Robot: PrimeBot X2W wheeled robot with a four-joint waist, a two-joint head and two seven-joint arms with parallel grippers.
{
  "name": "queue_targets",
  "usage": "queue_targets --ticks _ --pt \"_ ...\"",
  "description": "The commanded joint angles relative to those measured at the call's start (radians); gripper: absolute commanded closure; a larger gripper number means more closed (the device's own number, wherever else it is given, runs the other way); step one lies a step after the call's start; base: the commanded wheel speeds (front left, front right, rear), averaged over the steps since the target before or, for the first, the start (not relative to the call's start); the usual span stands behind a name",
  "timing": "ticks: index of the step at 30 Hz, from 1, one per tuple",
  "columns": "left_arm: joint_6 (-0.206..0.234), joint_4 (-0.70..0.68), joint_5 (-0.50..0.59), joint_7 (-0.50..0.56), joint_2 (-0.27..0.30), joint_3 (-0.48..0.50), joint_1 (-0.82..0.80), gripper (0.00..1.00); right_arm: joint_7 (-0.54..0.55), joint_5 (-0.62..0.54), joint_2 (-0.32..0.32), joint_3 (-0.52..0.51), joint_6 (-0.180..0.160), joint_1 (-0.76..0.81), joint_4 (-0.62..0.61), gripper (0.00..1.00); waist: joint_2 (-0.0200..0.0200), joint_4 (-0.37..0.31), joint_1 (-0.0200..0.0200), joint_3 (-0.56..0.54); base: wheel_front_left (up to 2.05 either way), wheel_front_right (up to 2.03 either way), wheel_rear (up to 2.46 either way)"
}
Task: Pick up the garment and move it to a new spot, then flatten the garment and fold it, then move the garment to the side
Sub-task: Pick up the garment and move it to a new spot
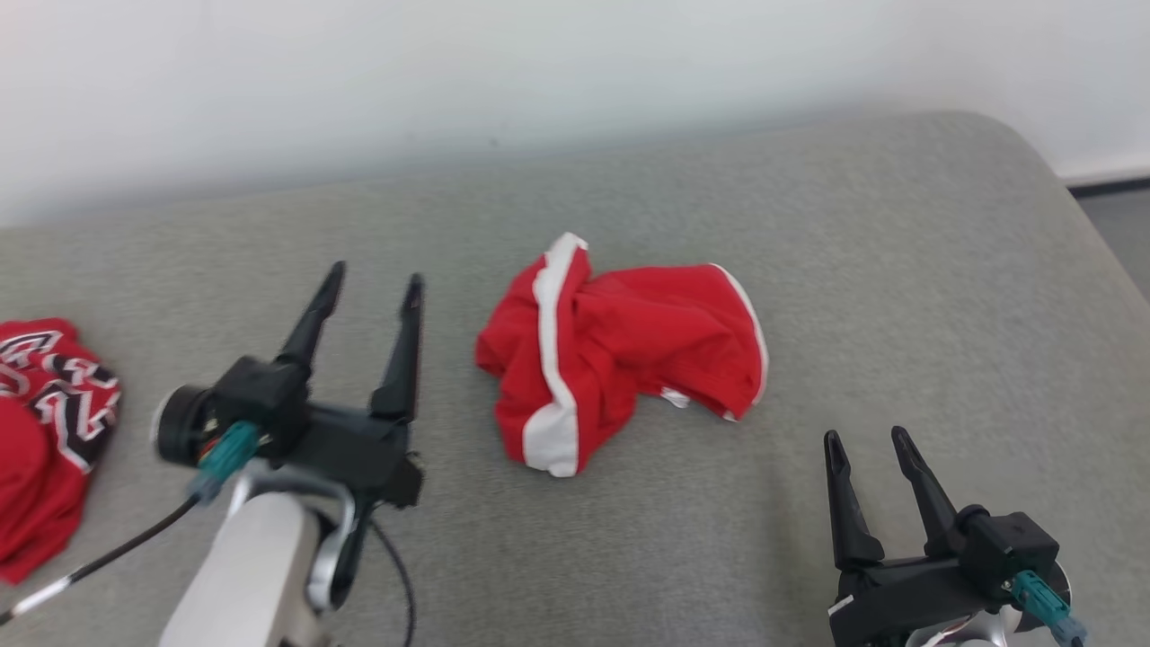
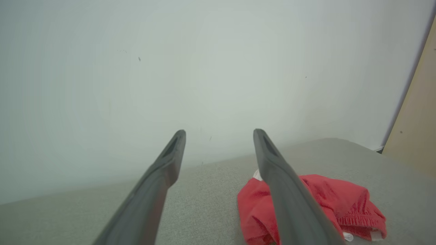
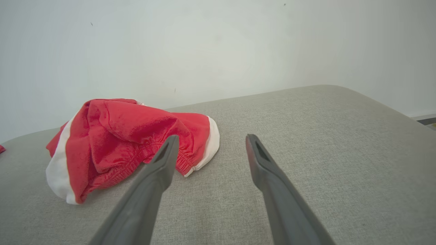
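Step in hand: the garment (image 1: pixel 620 350) lies bunched in a heap and neither claw holds it, so flattening looks like the next job.
Next move: probably each claw pinches one white-trimmed edge on its own side, then they draw apart. The folds hide which edge is which.
Right claw (image 1: pixel 867 438): nearest, at 5 o'clock in the head view. It sits low over the grey padded surface (image 1: pixel 898 270), fingers spread and empty, pointing to 12 o'clock.
Left claw (image 1: pixel 375 275): at 8 o'clock on its pale forearm, raised, fingers parted with nothing between them, aimed near 1 o'clock.
Second garment (image 1: pixel 45 431): a red patterned heap at 9 o'clock, well apart.
Garment position: mid-surface, at 3 o'clock from the left claw and 10 o'clock from the right claw, touching neither.
Wall (image 1: pixel 539 72): pale, at 12 o'clock.
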Motion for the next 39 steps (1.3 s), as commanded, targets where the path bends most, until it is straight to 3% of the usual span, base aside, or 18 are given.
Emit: queue_targets --ticks 1,10,20,33,39 --pt "0.005 -0.022 0.010 -0.003 0.013 0.012 0.036 0.00 -0.001 -0.005 -0.001 -0.004 -0.002 0.013 -0.003 0.00 -0.0001 0.064 0.0000 -0.043 0.00 0.00 0.00" --pt "0.031 -0.198 0.049 -0.003 0.093 0.155 0.263 0.00 0.004 -0.019 -0.001 -0.016 -0.002 0.029 -0.011 0.00 -0.0001 0.112 0.0000 -0.063 0.00 0.00 0.00" --pt "0.066 -0.316 0.085 -0.003 0.078 0.283 0.464 0.00 0.025 -0.050 -0.001 -0.031 -0.002 0.054 -0.058 0.00 -0.0001 0.105 0.0000 -0.091 0.00 0.00 0.00" --pt "0.028 -0.322 0.111 -0.003 0.052 0.295 0.582 0.00 0.077 -0.069 -0.001 -0.035 -0.002 0.098 -0.138 0.00 -0.0001 0.083 0.0000 -0.124 0.00 0.00 0.00" --pt "0.030 -0.313 0.120 -0.003 0.053 0.311 0.599 0.00 0.089 -0.070 -0.001 -0.036 -0.002 0.107 -0.154 0.00 -0.0001 0.076 0.0000 -0.132 0.00 0.00 0.00"
